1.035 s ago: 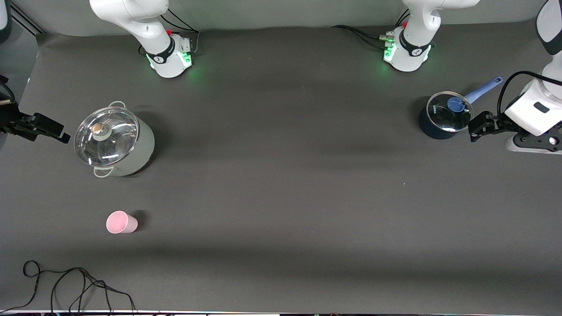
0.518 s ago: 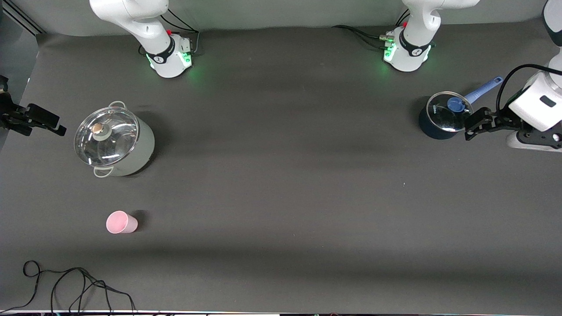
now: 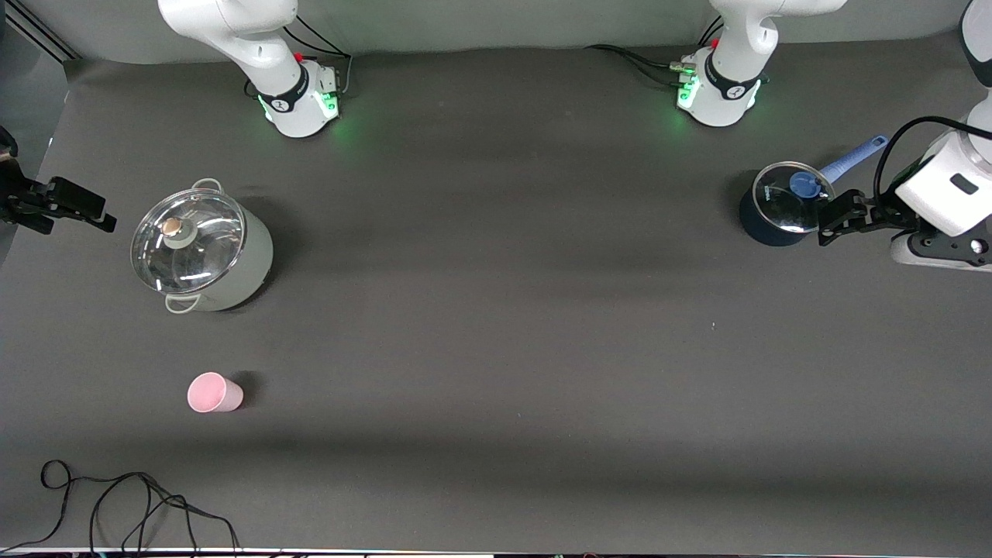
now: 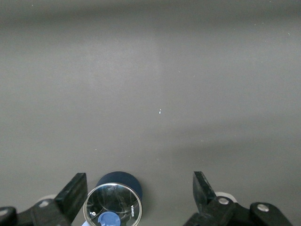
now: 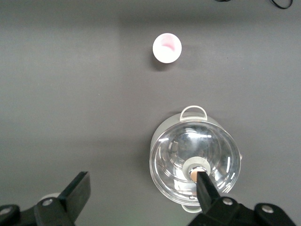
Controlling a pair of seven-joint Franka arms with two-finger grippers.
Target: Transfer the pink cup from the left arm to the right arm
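Up by the right arm's end of the counter (image 3: pixel 496 349), the right gripper (image 3: pixel 74 211) hangs with fingers spread wide beside the big grey pot (image 3: pixel 203 252). Nearer the front camera stands the pink cup (image 3: pixel 213 393) (upright, untouched). Over by the small blue pot (image 3: pixel 781 205), the left gripper (image 3: pixel 833 219) hangs wide too.
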